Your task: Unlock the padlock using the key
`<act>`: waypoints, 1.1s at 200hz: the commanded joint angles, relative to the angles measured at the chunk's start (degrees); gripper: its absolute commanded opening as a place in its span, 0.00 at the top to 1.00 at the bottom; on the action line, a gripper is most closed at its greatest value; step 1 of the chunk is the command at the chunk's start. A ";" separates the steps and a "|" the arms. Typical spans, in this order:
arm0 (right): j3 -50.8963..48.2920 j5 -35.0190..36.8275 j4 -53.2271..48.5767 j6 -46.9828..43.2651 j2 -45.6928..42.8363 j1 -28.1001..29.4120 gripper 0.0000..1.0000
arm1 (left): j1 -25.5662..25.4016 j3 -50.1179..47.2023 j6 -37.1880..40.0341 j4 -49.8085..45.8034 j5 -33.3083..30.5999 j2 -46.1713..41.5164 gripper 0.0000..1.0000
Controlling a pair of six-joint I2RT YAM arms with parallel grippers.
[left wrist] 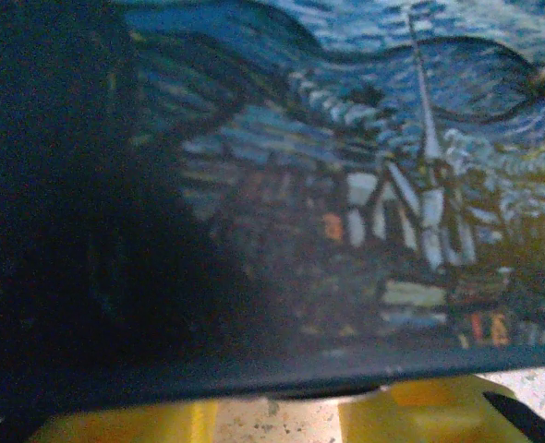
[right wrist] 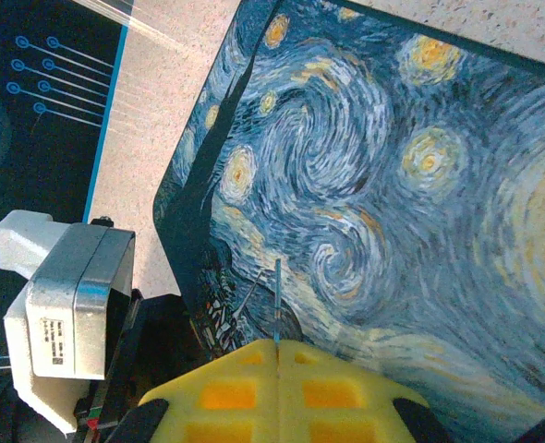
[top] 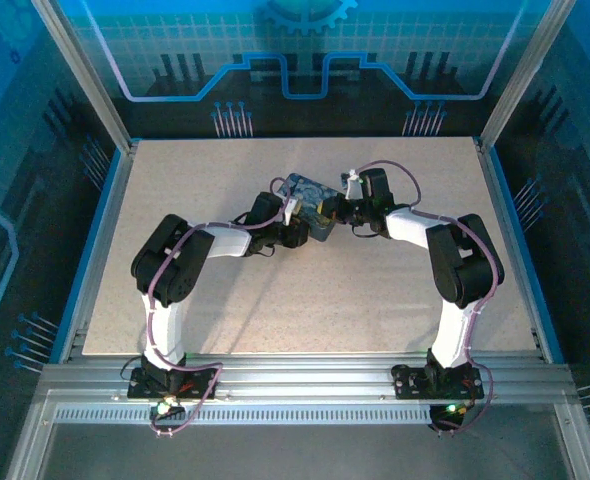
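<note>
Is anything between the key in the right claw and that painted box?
Nothing visible. The jaws of the right gripper pinch the thin metal key, its tip over the dark blue rectangular starry-print box. Where the padlock sits I cannot tell.

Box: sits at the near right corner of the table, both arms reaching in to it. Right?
Not the near right corner. The top view shows the box around the middle of the table, toward its far side. The rest holds: the left arm and the right arm both reach in to it.
</note>
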 commanded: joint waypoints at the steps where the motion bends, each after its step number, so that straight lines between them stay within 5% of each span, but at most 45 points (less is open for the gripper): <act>1: -2.59 0.88 -5.06 0.90 0.63 1.36 1.00 | -0.49 2.10 -1.21 0.39 -0.55 1.15 0.64; 108: -4.04 -0.59 3.20 -2.79 -3.61 1.77 1.00 | -0.57 0.45 -9.34 1.68 5.48 -1.98 0.79; 220: -23.42 1.31 12.06 -15.43 -24.59 2.13 1.00 | -2.62 -3.58 -20.88 -2.12 12.36 -9.94 0.86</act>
